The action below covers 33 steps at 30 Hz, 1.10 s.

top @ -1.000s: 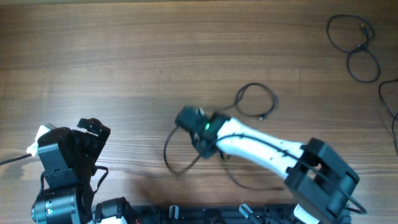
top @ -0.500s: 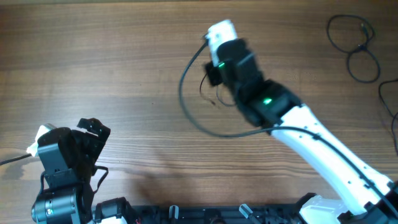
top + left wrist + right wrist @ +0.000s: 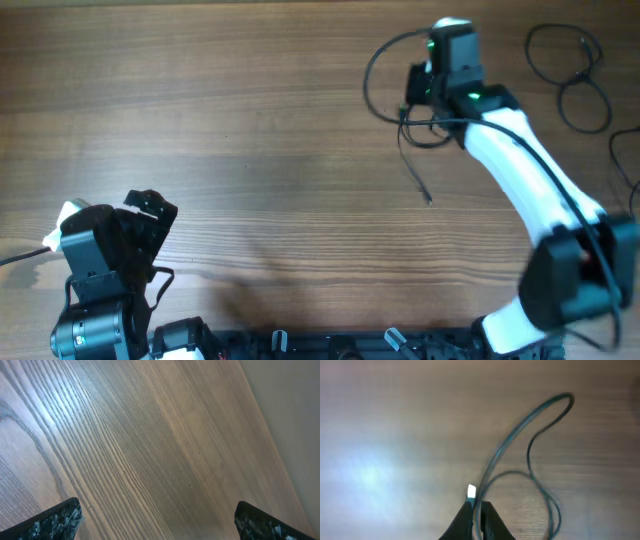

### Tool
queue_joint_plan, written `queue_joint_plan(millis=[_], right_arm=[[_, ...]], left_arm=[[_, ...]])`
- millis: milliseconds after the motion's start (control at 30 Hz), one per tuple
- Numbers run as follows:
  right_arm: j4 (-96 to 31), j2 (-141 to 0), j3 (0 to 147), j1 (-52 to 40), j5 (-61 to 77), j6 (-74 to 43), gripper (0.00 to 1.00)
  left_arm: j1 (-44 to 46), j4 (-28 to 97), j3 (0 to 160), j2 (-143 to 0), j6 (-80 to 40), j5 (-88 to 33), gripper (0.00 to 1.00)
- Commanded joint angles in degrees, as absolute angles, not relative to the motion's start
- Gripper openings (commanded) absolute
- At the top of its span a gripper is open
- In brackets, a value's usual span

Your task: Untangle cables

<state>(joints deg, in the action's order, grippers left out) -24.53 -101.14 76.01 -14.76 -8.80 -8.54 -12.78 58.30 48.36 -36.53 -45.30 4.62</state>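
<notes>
On the wooden table [image 3: 200, 120], the right claw [image 3: 477, 508] pinches a black cable [image 3: 512, 432]; the left claw [image 3: 157, 521] gapes empty.

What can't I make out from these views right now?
- Overhead: the wrist housing hides where the right gripper pinches the held cable.
- Right wrist: blurred; the held cable runs off the bottom edge, and the pale bit beside the grip is unreadable.
- Overhead: the edge cable is cut off by the right border.
- Left wrist: the left gripper view shows only table, no cables.
</notes>
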Motion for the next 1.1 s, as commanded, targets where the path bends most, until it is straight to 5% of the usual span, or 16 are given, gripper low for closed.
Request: queue_joint_plan(millis=[0, 67, 333, 400, 600, 867, 933, 1000, 1067], right_arm=[[-25.4, -109.8, 75.3, -14.9, -6.0, 9.9, 0.12], [-26.0, -111.1, 75.3, -14.9, -5.7, 8.9, 0.14], [-32.9, -111.1, 75.3, -14.7, 0.9, 14.2, 0.87], [-36.1, -111.2, 75.3, -14.7, 7.5, 19.2, 0.89], [-32.4, -112.2, 75.3, -14.5, 7.1, 25.0, 0.69], [-31.6, -118.0, 75.3, -14.5, 7.3, 25.5, 0.59], [-31.9, -119.0, 75.3, -14.5, 7.3, 25.4, 0.41], [-32.9, -119.3, 75.3, -14.5, 6.4, 25.2, 0.06], [-35.2, -119.0, 75.3, -14.5, 2.8, 20.6, 0.04]], left_arm=[[-13.1, 58.2, 48.4, -36.4, -45.4, 4.6, 1.0], [-13.1, 58.2, 48.4, -36.4, -45.4, 4.6, 1.0], [-13.1, 58.1, 48.4, -36.4, -45.4, 4.6, 1.0], [-13.1, 58.2, 48.4, -36.4, -45.4, 4.6, 1.0], [-13.1, 58.2, 48.4, -36.4, -45.4, 4.6, 0.99], [-13.1, 58.2, 48.4, -36.4, -45.4, 4.6, 1.0], [-13.1, 58.2, 48.4, -36.4, -45.4, 4.6, 1.0], [-13.1, 58.2, 48.4, -36.4, -45.4, 4.6, 1.0], [-13.1, 58.2, 48.4, -36.4, -45.4, 4.6, 1.0]])
